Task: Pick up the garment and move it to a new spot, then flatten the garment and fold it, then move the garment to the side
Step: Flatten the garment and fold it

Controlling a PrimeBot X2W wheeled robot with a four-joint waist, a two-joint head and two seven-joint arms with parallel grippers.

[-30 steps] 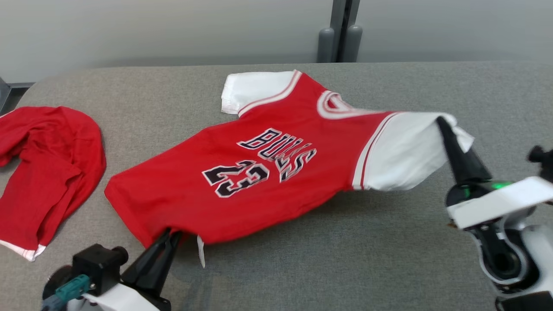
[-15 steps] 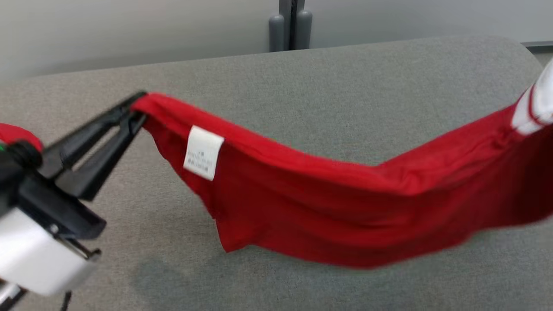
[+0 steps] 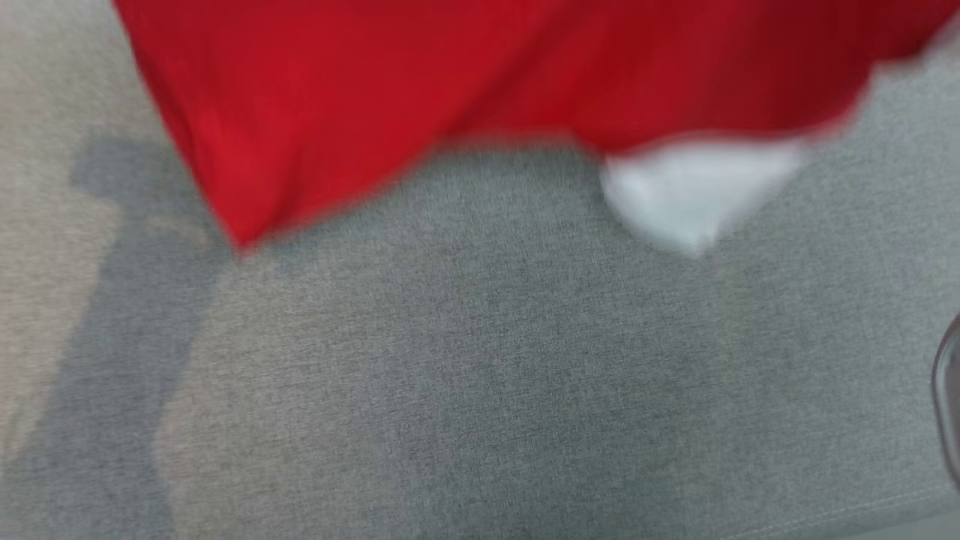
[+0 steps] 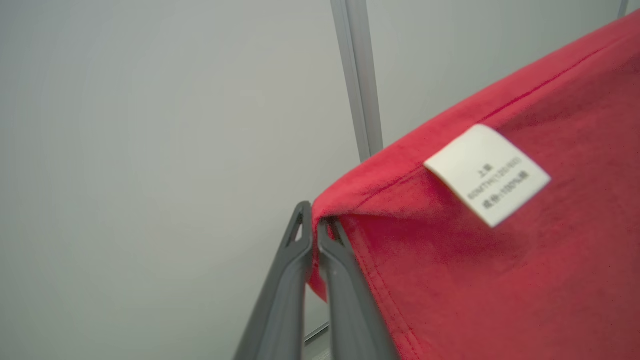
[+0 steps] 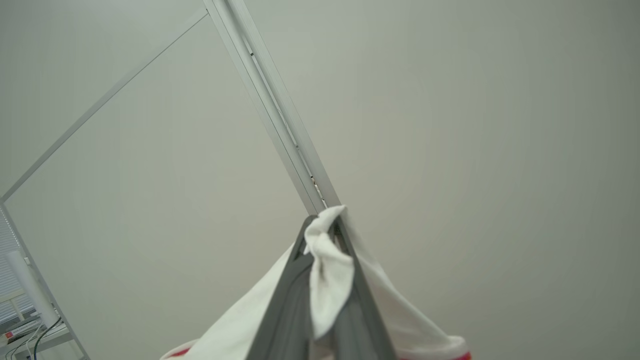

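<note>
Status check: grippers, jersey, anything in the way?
Left gripper shut on jersey hem. Right gripper shut on its white sleeve. It hangs above grey surface, blurred. No obstruction seen.

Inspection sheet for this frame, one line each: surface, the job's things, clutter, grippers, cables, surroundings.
Surface: grey fabric surface, shadowed at left; the head view is blurred.
Job's things: red garment appears lifted, with its white sleeve hanging down and a white care label near the hem.
Clutter: dark curved edge at the head view's right border, too blurred to identify.
Grippers: left gripper shut on the red hem corner; right gripper shut on the white sleeve.
Cables: thin cables low in the right wrist view's left corner.
Surroundings: pale wall panels joined by a metal strip.
</note>
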